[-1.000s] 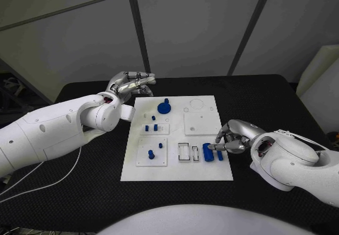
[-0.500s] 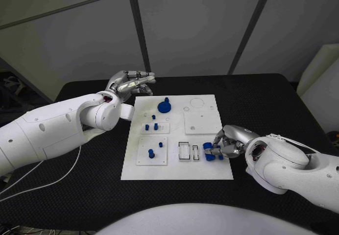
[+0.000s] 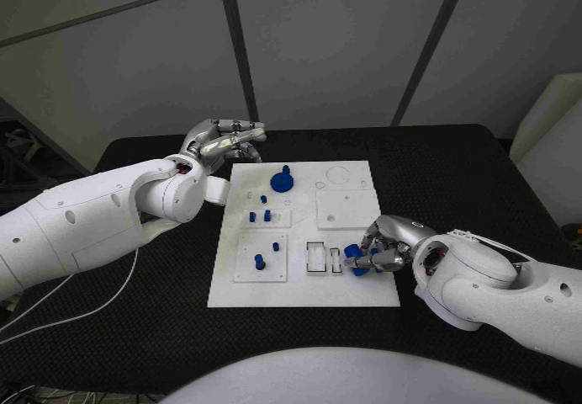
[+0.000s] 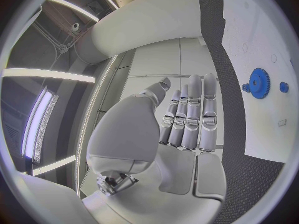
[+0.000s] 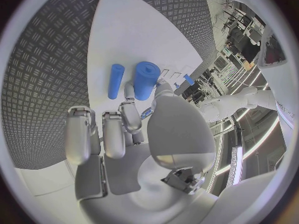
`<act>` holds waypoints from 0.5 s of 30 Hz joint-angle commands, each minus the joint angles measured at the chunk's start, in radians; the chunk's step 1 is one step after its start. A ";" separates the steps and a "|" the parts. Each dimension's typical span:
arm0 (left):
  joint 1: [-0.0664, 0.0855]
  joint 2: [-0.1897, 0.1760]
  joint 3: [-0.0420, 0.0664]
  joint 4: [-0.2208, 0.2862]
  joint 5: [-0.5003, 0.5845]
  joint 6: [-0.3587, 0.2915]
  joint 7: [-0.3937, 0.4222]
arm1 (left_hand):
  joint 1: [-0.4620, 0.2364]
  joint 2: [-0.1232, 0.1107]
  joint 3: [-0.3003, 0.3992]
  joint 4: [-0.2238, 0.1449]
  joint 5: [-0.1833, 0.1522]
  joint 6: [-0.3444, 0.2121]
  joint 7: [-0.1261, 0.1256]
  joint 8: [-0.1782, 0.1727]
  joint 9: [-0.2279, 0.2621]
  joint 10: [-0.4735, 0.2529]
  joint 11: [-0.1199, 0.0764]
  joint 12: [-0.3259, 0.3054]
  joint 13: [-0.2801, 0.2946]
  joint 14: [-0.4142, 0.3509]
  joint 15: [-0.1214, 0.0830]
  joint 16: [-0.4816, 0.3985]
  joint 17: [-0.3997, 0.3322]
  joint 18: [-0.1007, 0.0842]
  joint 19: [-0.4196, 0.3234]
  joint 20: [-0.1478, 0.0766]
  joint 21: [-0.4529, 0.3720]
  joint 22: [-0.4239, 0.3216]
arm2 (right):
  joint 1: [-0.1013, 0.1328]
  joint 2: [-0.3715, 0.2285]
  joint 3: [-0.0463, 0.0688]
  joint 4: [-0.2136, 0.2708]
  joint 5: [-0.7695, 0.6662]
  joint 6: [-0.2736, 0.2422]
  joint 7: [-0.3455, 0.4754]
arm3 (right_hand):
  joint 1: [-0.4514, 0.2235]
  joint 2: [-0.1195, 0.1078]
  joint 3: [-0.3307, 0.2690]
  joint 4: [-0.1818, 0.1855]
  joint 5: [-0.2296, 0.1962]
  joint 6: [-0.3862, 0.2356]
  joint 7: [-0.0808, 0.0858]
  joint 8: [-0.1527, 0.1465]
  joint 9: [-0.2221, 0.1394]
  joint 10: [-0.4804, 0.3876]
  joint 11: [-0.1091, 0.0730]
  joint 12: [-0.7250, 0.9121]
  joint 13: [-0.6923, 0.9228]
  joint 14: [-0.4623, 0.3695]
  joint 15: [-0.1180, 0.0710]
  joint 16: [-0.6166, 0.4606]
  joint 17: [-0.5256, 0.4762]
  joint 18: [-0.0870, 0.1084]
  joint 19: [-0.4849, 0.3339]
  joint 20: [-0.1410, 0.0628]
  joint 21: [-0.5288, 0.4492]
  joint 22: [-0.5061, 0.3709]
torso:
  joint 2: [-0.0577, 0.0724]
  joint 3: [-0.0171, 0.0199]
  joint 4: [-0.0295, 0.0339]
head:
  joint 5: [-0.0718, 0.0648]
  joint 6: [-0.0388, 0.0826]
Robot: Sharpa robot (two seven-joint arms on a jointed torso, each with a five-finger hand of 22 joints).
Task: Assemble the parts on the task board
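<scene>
Cylinder (image 5: 146, 80), stubby blue plastic, looks light, stiff, slick; right hand (image 3: 386, 244) pinches its sides; left hand (image 3: 223, 140) idle, fingers together, empty.

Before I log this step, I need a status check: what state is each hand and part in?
Left hand: off the task board, fingers straight, holding nothing.
Right hand: touching the thick blue cylinder.
Thick blue cylinder: lying on the board.
Thin blue rod: lying beside it, apart.
Blue gear: seated on the board.
Two slots: empty.
</scene>
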 commanded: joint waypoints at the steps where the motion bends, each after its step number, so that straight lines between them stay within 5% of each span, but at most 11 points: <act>1: 0.001 -0.002 0.001 0.003 -0.004 0.012 0.002 | 0.003 0.004 -0.007 0.000 0.002 0.004 0.000 0.002 0.001 -0.006 -0.002 0.003 -0.001 -0.006 0.000 0.004 -0.001 0.003 0.001 0.001 -0.006 -0.001 | -0.014 0.005 -0.009 -0.011 0.002 0.034 -0.015 | 0.012 0.021 -0.006 -0.003 0.007 -0.005 -0.002 0.000 0.002 0.006 -0.003 0.006 0.004 0.076 -0.003 0.007 0.131 -0.014 0.047 0.002 0.007 0.130 | 0.000 -0.0001 0.0004 | 0.002 -0.001; 15: 0.001 -0.004 0.001 0.004 -0.004 0.014 0.001 | 0.003 0.005 -0.008 0.000 0.002 0.005 0.000 0.002 0.001 -0.007 -0.002 0.005 -0.001 -0.007 0.000 0.004 -0.002 0.003 0.001 0.001 -0.007 -0.001 | -0.019 -0.029 -0.009 0.055 -0.006 -0.135 -0.006 | 0.053 0.054 -0.012 -0.004 0.089 0.021 -0.018 0.033 0.031 0.038 -0.016 0.041 0.042 0.079 -0.014 0.016 0.144 -0.018 0.055 -0.007 0.021 0.149 | -0.003 -0.0009 -0.0017 | 0.005 0.001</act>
